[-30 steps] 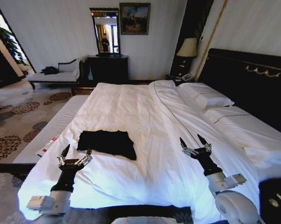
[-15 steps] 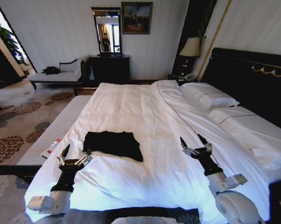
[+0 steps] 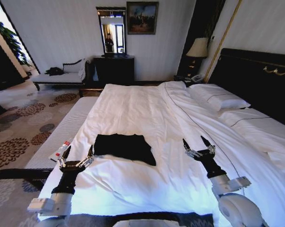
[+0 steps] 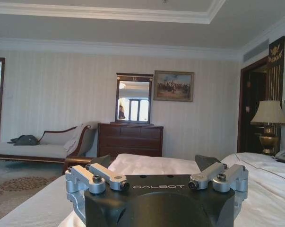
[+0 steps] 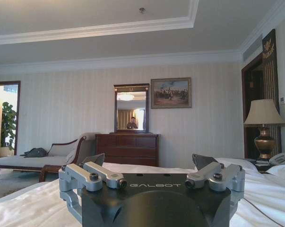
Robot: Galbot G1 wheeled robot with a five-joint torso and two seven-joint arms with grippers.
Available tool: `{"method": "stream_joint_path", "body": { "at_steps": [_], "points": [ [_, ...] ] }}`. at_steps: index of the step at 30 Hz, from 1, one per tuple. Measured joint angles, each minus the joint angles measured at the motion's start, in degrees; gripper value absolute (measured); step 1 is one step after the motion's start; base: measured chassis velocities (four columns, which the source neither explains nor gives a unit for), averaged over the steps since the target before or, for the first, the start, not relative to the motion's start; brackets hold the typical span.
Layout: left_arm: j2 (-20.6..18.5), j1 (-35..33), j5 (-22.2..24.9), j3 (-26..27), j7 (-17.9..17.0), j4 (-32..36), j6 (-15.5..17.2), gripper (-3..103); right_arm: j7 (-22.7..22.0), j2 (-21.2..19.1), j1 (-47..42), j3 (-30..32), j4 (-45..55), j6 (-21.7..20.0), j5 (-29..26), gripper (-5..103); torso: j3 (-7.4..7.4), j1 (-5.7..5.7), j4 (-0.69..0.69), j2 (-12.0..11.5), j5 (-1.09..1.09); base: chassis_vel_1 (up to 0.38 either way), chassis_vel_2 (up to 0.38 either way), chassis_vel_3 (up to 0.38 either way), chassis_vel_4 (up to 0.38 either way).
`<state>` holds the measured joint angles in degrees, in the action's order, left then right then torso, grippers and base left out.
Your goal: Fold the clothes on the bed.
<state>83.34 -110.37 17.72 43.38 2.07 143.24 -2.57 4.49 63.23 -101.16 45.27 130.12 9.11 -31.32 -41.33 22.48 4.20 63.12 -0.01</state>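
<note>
Hovering over the near edge of the bed (image 3: pixel 147 109), both hands sit low and level, fingers pointing toward the far wall. Left hand (image 3: pixel 76 152) is at the bed's near left corner, fingers spread wide, holding nothing; just beyond it, off the bed's left edge, a small red-and-white object (image 3: pixel 60 151) lies on the pale bench (image 3: pixel 66 127) that runs alongside the mattress. Right hand (image 3: pixel 197 143) hangs over the white duvet (image 3: pixel 180 156) toward the bed's right half, fingers likewise spread apart and empty.

Clothes (image 3: pixel 125 146): a black garment lying flat on the duvet, already reduced to a compact, roughly rectangular shape, just beyond the left hand and slightly to its right, well apart from the right hand. No lettering visible on the exposed face. Neither hand touches it.

Farther up the bed, white pillows (image 3: pixel 220 100) rest against the dark headboard (image 3: pixel 255 75) on the bed's right side. A lamp (image 3: pixel 197 48) stands past the headboard's far end.

Beyond the foot-side of the bed, against the far wall: dark dresser (image 3: pixel 114 70) with a mirror (image 3: pixel 112 31) above it and a framed painting (image 3: pixel 142 17) beside the mirror. Chaise longue (image 3: pixel 62 75) sits left of the dresser with a dark item on its cushion. Patterned carpet (image 3: pixel 19 127) covers the floor left of the bed.
</note>
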Motion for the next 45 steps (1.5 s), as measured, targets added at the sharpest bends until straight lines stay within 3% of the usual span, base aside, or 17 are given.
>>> {"method": "stream_joint_path", "body": {
  "at_steps": [11,22,25,30,33,34,38,45],
  "points": [
    [-0.4,1.4,0.2,0.5,-0.6,-1.1,0.1,100,-0.3,0.1,0.8,-2.3,-1.4,1.0,-0.1,100,0.00,0.00,0.00,0.0,0.02,0.002,0.004,-0.003,-0.006],
    [-6.3,7.9,3.9,3.7,-3.4,-4.2,9.2,100,-1.8,-0.6,3.5,-5.4,-3.1,2.3,-0.1,100,0.00,0.00,0.00,0.0,0.01,0.000,0.000,0.000,0.000],
    [-8.1,10.3,10.1,2.9,-5.6,-6.7,13.8,100,-2.2,-1.3,5.0,-6.3,-4.3,2.6,-0.5,100,0.00,0.00,0.00,0.0,0.01,0.000,0.000,0.000,0.000],
    [-9.6,14.1,17.1,1.6,-7.8,-11.2,17.7,100,-2.6,-1.7,6.7,-7.3,-5.7,2.8,-0.7,100,0.00,0.00,-0.01,0.0,0.01,0.000,0.000,0.000,0.000],
    [-11.6,20.1,26.7,0.4,-10.6,-18.6,23.0,100,-3.1,-1.8,8.5,-8.9,-7.5,3.1,-0.9,100,-0.01,0.00,0.00,0.0,0.00,0.000,0.000,0.000,0.000],
    [-11.6,20.1,26.7,0.4,-10.6,-18.6,23.0,100,-3.1,-1.8,8.5,-8.9,-7.5,3.1,-0.9,100,-0.01,0.00,0.00,0.0,0.00,0.000,0.000,0.000,0.000],
    [-12.8,26.7,38.4,-1.3,-14.9,-25.5,31.3,100,-3.7,-1.3,10.7,-10.9,-9.8,3.5,-0.9,100,-0.01,0.00,0.00,0.0,0.01,0.000,0.000,0.000,0.000],
    [-12.9,35.9,42.3,-5.1,-18.7,-31.7,35.9,100,-4.1,-0.5,12.2,-12.2,-12.0,3.9,-0.9,100,-0.01,0.00,0.00,0.0,0.01,0.000,0.000,0.000,0.000]
  ]
}}
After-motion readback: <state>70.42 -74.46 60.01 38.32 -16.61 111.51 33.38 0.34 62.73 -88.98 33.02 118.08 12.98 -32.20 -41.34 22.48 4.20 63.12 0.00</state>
